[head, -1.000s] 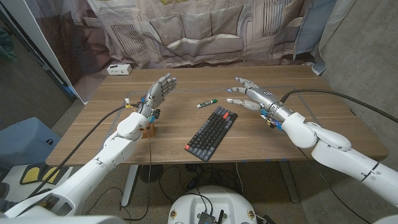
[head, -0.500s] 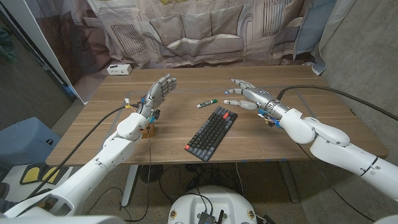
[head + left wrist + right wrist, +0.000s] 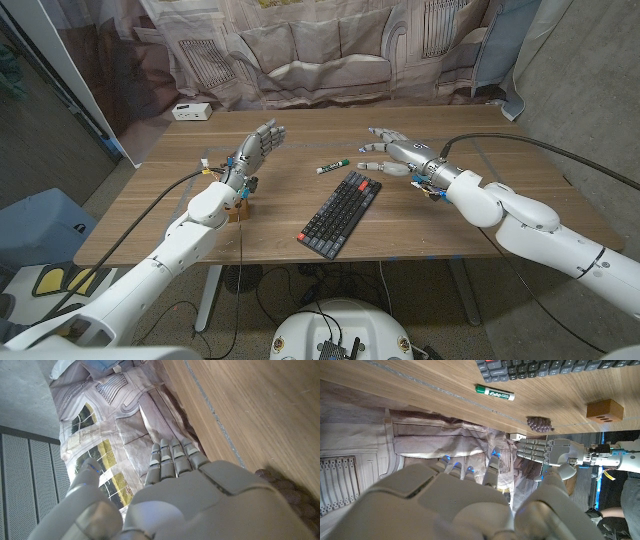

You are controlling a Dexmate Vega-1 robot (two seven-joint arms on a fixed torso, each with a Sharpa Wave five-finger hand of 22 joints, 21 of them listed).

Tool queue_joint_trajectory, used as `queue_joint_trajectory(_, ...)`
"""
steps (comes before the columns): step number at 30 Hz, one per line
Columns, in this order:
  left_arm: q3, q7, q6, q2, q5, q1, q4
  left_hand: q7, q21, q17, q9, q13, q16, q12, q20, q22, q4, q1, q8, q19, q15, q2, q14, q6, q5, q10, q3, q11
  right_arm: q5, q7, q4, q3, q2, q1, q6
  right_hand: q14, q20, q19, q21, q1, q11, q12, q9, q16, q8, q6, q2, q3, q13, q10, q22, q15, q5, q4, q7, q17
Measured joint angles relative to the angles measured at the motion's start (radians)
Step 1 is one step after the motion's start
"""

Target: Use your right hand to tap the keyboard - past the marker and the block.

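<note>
Right hand (image 3: pixel 393 152), open and empty, has drifted toward 9 o'clock, nearing the keyboard (image 3: pixel 340 213) on the near side of the marker (image 3: pixel 333 167); tap pending.

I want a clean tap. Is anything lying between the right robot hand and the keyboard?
Nothing visible. The right robot hand hovers beside the keyboard's far end; the marker lies off to its side.
</note>
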Motion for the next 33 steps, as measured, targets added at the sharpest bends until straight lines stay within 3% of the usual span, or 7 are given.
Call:
queue_joint_trajectory(15,-0.004,0.008,0.001,-0.002,-0.001,0.011,-0.022,0.0,0.0,0.0,0.0,0.0,0.0,-0.007,0.0,0.0,0.0,0.0,0.0,0.0,0.0,0.0,0.0,0.011,-0.004,0.004,0.0,0.003,-0.054,0.094,-0.011,-0.035,-0.009,0.049,-0.035,-0.004,-0.004,-0.004,0.012,-0.018,0.024,0.016,0.0,0.008,0.004,-0.014,0.002,-0.005,0.0,-0.002,-0.003,0.004,-0.003,0.005,0.004,-0.003)
queue_joint_trajectory(33,-0.003,0.018,0.007,-0.003,0.007,0.013,-0.03,0.002,0.0,0.0,0.0,0.0,0.0,-0.007,0.0,0.0,0.0,0.0,0.0,0.0,0.0,0.0,0.0,0.023,-0.004,0.007,0.0,0.007,-0.065,0.134,0.015,-0.083,0.006,0.113,-0.032,0.0,-0.01,0.002,0.02,-0.017,0.023,0.023,0.0,0.02,0.005,-0.001,0.002,-0.009,0.0,-0.002,-0.003,0.018,-0.003,0.001,0.005,-0.007)
